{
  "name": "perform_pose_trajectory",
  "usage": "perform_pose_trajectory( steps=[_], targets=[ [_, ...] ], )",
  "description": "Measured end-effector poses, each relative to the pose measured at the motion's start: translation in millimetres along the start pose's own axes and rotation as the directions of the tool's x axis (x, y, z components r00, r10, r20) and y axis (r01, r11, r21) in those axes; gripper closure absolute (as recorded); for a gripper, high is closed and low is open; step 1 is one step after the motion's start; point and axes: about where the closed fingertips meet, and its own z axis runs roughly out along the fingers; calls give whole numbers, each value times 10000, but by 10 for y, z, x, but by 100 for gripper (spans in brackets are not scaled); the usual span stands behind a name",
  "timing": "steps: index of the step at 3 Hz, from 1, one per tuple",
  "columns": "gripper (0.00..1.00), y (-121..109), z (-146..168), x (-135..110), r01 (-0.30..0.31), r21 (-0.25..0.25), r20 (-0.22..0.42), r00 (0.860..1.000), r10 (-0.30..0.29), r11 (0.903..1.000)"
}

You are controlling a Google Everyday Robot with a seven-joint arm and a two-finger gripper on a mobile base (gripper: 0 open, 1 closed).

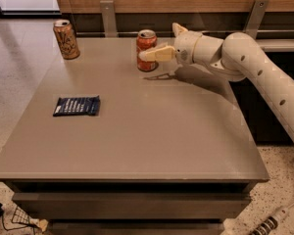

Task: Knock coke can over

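Observation:
The coke can (pixel 146 40) is red with a silver top. It stands upright at the far middle of the grey table (pixel 152 131). My gripper (pixel 153 54) reaches in from the right on the white arm (pixel 245 58). Its cream tip lies across the front of the can at mid-height and appears to touch it. The lower part of the can shows below the tip.
A tan-orange can (pixel 66 39) stands upright at the table's far left corner. A dark blue packet (pixel 77 105) lies flat on the left side. A wooden wall with metal brackets (pixel 108 16) runs behind the table. The floor drops away on the left.

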Motion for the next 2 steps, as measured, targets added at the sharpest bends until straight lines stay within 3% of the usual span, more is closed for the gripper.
perform_pose_trajectory(
  steps=[2],
  targets=[
    [0, 153, 150, 278, -750, -295, -269, 9969, 742, 9967]
  ],
)
